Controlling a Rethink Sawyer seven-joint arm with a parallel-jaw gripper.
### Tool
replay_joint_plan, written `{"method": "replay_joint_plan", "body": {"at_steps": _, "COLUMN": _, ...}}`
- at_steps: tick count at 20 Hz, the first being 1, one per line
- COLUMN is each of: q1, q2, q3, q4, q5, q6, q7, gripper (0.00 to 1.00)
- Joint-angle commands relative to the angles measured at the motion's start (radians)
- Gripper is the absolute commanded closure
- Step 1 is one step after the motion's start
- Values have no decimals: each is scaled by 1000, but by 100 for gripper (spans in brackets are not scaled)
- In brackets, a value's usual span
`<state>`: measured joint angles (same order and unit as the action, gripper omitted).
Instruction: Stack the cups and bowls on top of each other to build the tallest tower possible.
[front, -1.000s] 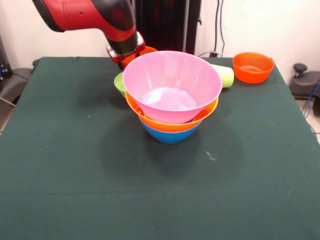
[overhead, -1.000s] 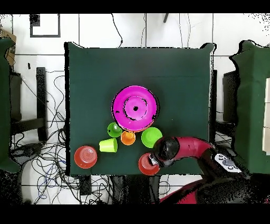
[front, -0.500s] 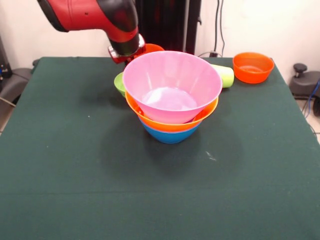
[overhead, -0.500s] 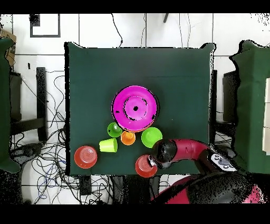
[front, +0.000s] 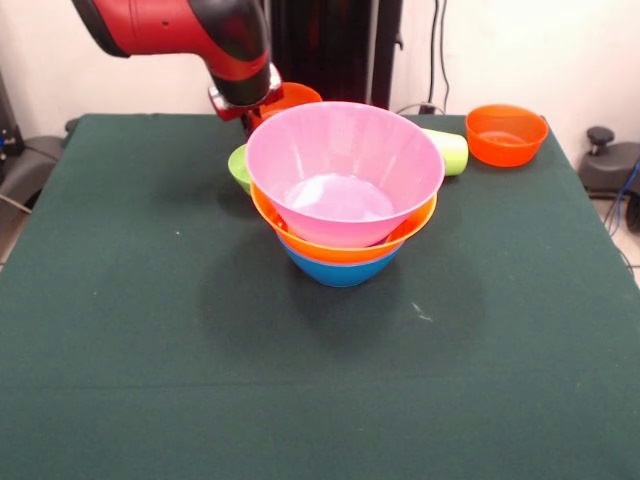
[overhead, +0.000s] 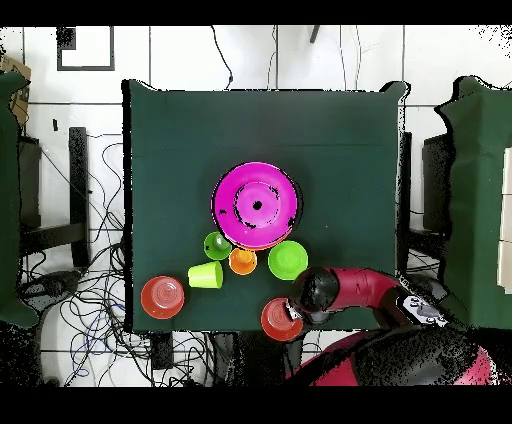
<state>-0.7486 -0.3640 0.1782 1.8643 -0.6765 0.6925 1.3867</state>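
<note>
The tower stands mid-table: a pink bowl (front: 343, 165) in a yellow-orange bowl (front: 345, 247) in a blue bowl (front: 340, 272); from above only the pink bowl (overhead: 257, 205) shows. My gripper (front: 247, 110) (overhead: 293, 311) is at the table's robot-side edge, shut on the rim of a small orange bowl (front: 289, 97) (overhead: 279, 320), still resting on the cloth. A green bowl (overhead: 287, 259) (front: 238, 166), an orange cup (overhead: 243, 261), a green cup (overhead: 217, 245) and a lime-yellow cup (overhead: 206, 275) (front: 449, 151) on its side lie between the gripper and the tower.
Another small orange bowl (front: 506, 134) (overhead: 163, 297) sits at the table's corner on the robot's side. The red arm (front: 180, 28) reaches in over that edge. Cables lie on the floor around the green-clothed table (front: 150, 380).
The gripper has come down slightly, and it and its orange bowl have shifted a little toward the robot-side edge. The tower and the loose cups and bowls have not moved.
</note>
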Motion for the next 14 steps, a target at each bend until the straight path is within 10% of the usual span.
{"method": "replay_joint_plan", "body": {"at_steps": 1, "q1": 7, "q2": -62, "q3": 58, "q4": -9, "q5": 53, "q6": 24, "q7": 36, "gripper": 100}}
{"method": "replay_joint_plan", "body": {"at_steps": 6, "q1": -32, "q2": -272, "q3": 136, "q4": 128, "q5": 166, "q6": 169, "q7": -52, "gripper": 100}}
{"method": "replay_joint_plan", "body": {"at_steps": 14, "q1": -128, "q2": -397, "q3": 240, "q4": 154, "q5": 280, "q6": 335, "q7": -177, "gripper": 100}}
